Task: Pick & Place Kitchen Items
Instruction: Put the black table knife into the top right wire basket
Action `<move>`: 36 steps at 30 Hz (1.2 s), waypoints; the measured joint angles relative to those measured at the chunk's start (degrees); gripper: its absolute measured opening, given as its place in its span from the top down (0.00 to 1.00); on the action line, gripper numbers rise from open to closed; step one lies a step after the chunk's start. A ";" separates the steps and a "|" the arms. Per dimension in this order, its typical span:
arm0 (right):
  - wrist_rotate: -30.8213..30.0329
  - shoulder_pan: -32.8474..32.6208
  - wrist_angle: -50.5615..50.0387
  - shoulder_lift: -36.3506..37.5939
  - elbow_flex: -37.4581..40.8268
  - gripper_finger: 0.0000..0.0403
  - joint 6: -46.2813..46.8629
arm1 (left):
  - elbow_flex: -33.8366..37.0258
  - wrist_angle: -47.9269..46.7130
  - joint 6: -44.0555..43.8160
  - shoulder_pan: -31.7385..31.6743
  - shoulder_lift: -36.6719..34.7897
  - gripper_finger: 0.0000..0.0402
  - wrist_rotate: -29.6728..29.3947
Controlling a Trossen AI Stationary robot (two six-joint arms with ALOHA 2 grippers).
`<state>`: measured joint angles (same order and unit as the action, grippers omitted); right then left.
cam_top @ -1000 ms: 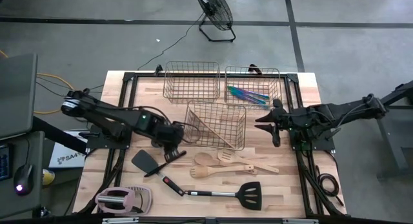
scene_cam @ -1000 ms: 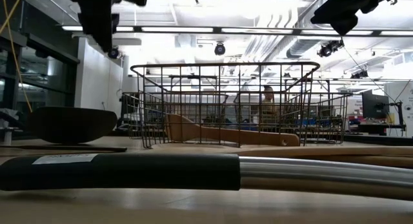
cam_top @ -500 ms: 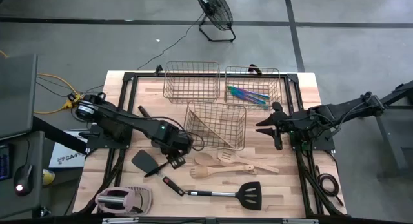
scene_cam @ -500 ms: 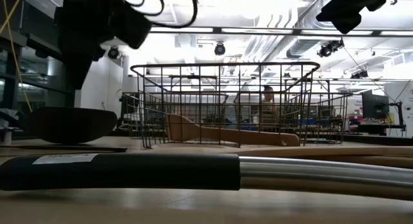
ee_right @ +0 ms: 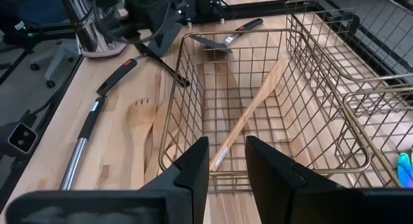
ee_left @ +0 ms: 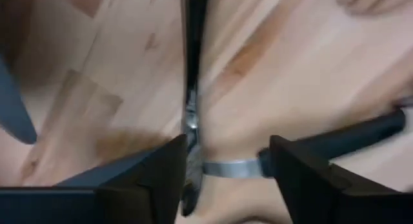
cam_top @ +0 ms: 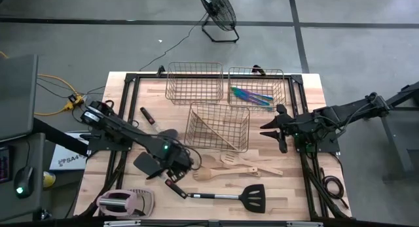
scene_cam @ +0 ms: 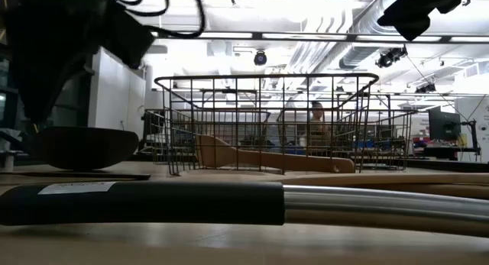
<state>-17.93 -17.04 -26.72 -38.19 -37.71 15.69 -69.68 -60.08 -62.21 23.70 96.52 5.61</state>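
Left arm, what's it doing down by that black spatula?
Left gripper open, low over the black spatula handle. Right gripper idle beside the middle basket. Second black spatula lies close by.

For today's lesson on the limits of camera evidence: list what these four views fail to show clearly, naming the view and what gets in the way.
- Left gripper, high view: the arm covers its fingertips and whatever lies beneath.
- Left wrist view: blurred; the thin black handle between the fingers cannot be identified.
- Low view: the near black handle blocks the tabletop; a dark arm mass hides the left side.
- Iridescent pieces, high view: too small to count.
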 joint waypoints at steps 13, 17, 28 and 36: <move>0.04 0.02 0.45 -0.03 0.00 0.77 -0.47 | 3.34 2.17 3.34 0.90 2.07 0.41 -1.07; 0.07 0.02 0.43 -0.03 0.00 0.77 -0.47 | 6.12 4.72 3.54 0.26 2.22 0.41 0.17; 0.07 0.04 0.43 0.00 0.00 0.77 -0.39 | 10.75 11.99 3.64 -0.09 2.15 0.41 0.60; 0.07 0.04 0.41 0.00 0.00 0.77 -0.08 | 13.88 15.85 3.18 -0.11 1.80 0.41 2.07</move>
<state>-17.87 -16.99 -26.30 -38.20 -37.71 15.62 -55.81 -44.23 -59.02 23.59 98.31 7.68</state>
